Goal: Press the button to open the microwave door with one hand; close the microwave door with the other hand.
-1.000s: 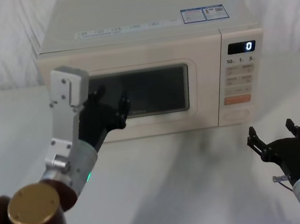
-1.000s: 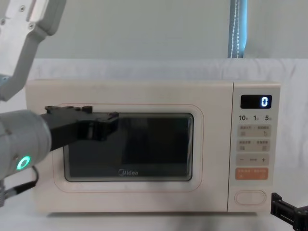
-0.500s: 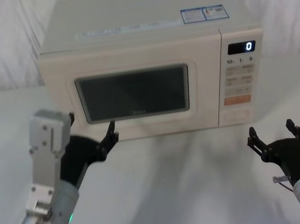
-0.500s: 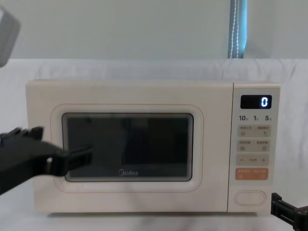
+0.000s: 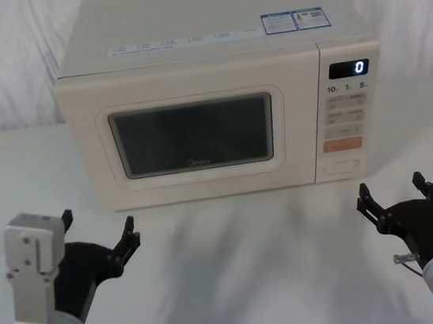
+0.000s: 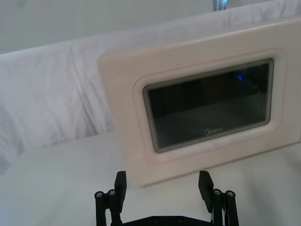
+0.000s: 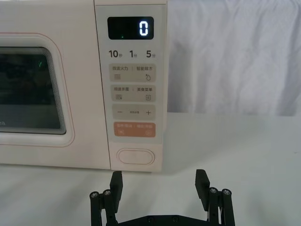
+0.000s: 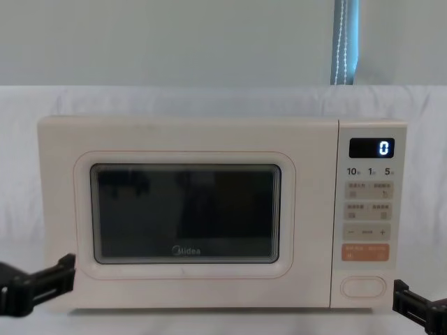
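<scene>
Cream microwave door, with dark rounded window and grey "Midea" logo, sits flush and closed against the oven body on the white table; seen head-on in the chest view and at a tilt in the left wrist view

Button: wide cream pill-shaped key, lowest on the control panel, directly under the orange key; also in the right wrist view and the chest view. Display above reads "0"

Left gripper: black claw, fingers spread wide, holding nothing; low over the table, in front of the door's left end and clear of it. Left wrist view shows both fingers apart

Right gripper: black claw, fingers spread wide, holding nothing; near the table's right side, in front of the control panel and apart from it. Right wrist view shows the button just beyond the fingers
</scene>
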